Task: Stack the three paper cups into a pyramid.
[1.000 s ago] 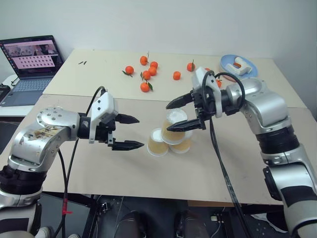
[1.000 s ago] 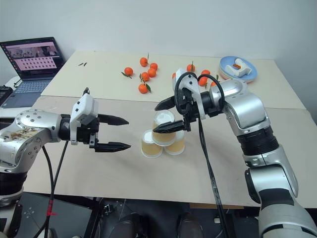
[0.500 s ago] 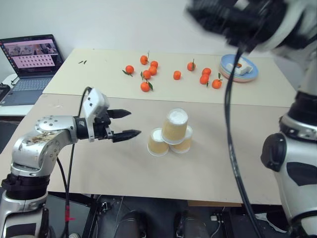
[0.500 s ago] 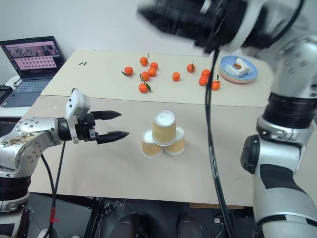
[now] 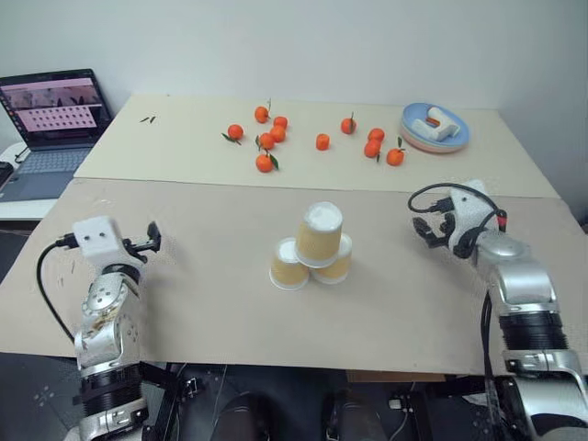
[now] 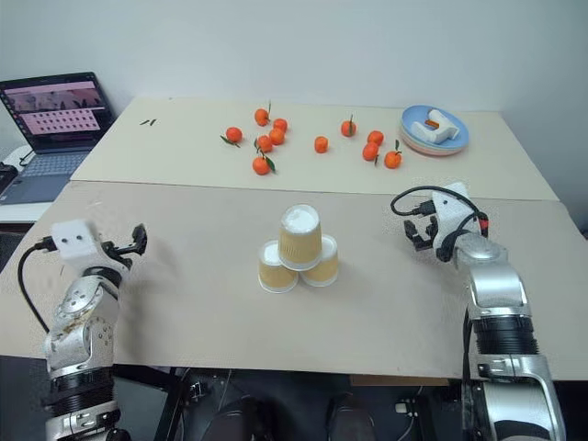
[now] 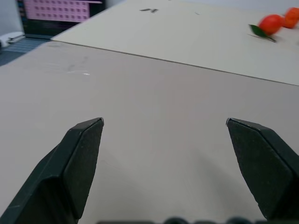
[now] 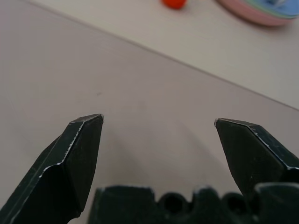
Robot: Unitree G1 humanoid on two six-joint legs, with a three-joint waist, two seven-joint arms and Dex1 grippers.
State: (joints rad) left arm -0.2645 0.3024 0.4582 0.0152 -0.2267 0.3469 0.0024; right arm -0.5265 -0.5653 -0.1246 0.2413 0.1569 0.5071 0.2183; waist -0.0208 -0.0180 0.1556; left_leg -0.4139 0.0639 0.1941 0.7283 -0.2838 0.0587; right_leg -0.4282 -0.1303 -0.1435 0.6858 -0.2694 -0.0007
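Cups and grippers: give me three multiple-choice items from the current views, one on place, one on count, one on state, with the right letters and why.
1. Where does the top cup sit?
A. On the two lower cups
B. On the blue plate
C. Beside the laptop

2. How many tangerines lie on the far board?
A. Four
B. Eleven
C. Twelve

3. What state is the left gripper in?
A. Shut on a cup
B. Shut on a tangerine
C. Open, holding nothing

Answers:
1 A: it rests across the left lower cup and the right lower cup, mid-table.
2 B: eleven tangerines can be counted in the head views.
3 C: its fingers stand wide apart over bare table; the right gripper is open too.
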